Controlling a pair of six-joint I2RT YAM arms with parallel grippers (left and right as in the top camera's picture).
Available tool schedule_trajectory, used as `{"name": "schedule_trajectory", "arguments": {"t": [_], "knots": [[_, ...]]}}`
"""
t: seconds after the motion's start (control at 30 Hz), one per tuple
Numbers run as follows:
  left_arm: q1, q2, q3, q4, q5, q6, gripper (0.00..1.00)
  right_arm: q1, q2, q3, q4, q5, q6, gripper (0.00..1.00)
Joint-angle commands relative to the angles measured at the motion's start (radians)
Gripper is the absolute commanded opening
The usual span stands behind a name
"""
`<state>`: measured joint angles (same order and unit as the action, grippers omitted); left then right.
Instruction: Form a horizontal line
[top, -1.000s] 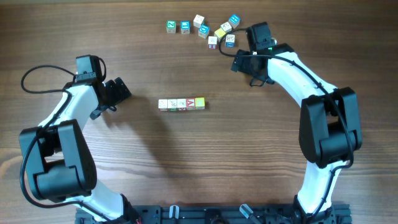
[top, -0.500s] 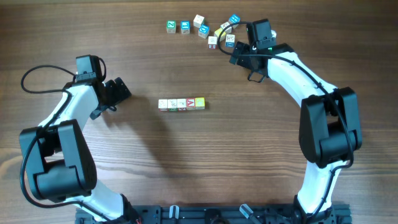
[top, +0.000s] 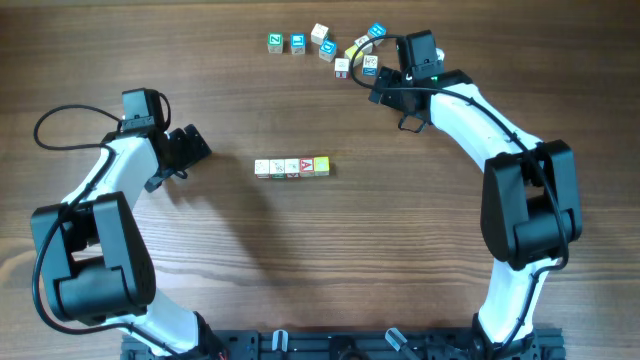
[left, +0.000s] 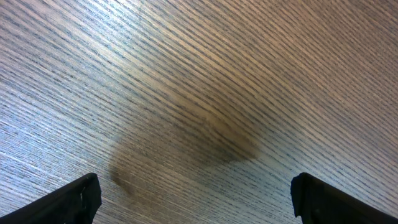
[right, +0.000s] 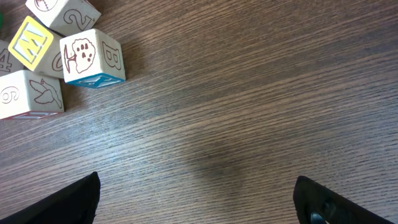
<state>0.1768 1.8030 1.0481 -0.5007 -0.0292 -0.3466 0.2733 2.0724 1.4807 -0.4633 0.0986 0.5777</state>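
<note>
The horizontal line (top: 292, 167) is a short row of pale letter cubes edge to edge at the table's middle, with a red "A" and a yellow cube at its right end. Loose cubes (top: 345, 48) lie scattered at the back. My right gripper (top: 383, 92) is open and empty just right of that scatter; its wrist view shows a cube with a blue base (right: 93, 57), a yellow cube (right: 34, 42) and another pale cube (right: 30, 94) at top left, beyond the jaws (right: 198, 202). My left gripper (top: 192, 152) is open and empty over bare wood (left: 196, 199), left of the line.
Two teal and blue cubes (top: 287, 42) sit apart at the left of the scatter. A black cable (top: 70, 125) loops by the left arm. The arm bases stand at the table's front edge (top: 320, 345).
My right gripper has moved slightly toward the back of the table, closer to the loose cubes, then held still. The left arm and the line have not moved.
</note>
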Motion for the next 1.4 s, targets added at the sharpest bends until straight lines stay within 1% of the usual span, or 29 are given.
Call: {"name": "schedule_trajectory", "arguments": {"t": [0.0,0.7,0.73,0.8,0.87,0.97,1.07,1.13,1.27,1.37], "knots": [[0.003,0.004,-0.003,0.0,-0.006,-0.006,1.0,0.002,0.019,-0.002,0.004,0.021,-0.001,1.0],[0.003,-0.009,-0.004,-0.006,-0.006,-0.006,1.0,0.002,0.019,-0.002,0.007,0.021,-0.001,1.0],[0.003,-0.03,-0.005,-0.009,-0.006,-0.006,1.0,0.002,0.019,-0.002,0.007,0.021,-0.002,1.0],[0.002,-0.134,-0.005,-0.008,-0.006,-0.006,1.0,0.002,0.019,-0.002,0.007,0.021,-0.001,1.0],[0.002,-0.322,-0.005,-0.008,-0.006,-0.006,1.0,0.002,0.019,-0.002,0.007,0.021,-0.001,1.0],[0.002,-0.511,-0.005,-0.008,-0.006,-0.006,1.0,0.002,0.019,-0.002,0.007,0.021,-0.001,1.0],[0.002,-0.629,-0.005,-0.008,-0.006,-0.006,1.0,0.002,0.019,-0.002,0.007,0.021,-0.001,1.0],[0.002,-0.658,-0.005,-0.008,-0.006,-0.006,1.0,0.002,0.019,-0.002,0.007,0.021,-0.001,1.0],[0.002,-0.617,-0.005,-0.025,-0.006,-0.006,1.0,0.002,0.019,-0.002,0.007,0.021,-0.001,1.0],[0.002,-0.623,-0.005,-0.061,-0.006,-0.006,1.0,0.002,0.019,-0.002,0.007,0.021,-0.001,1.0]]}}
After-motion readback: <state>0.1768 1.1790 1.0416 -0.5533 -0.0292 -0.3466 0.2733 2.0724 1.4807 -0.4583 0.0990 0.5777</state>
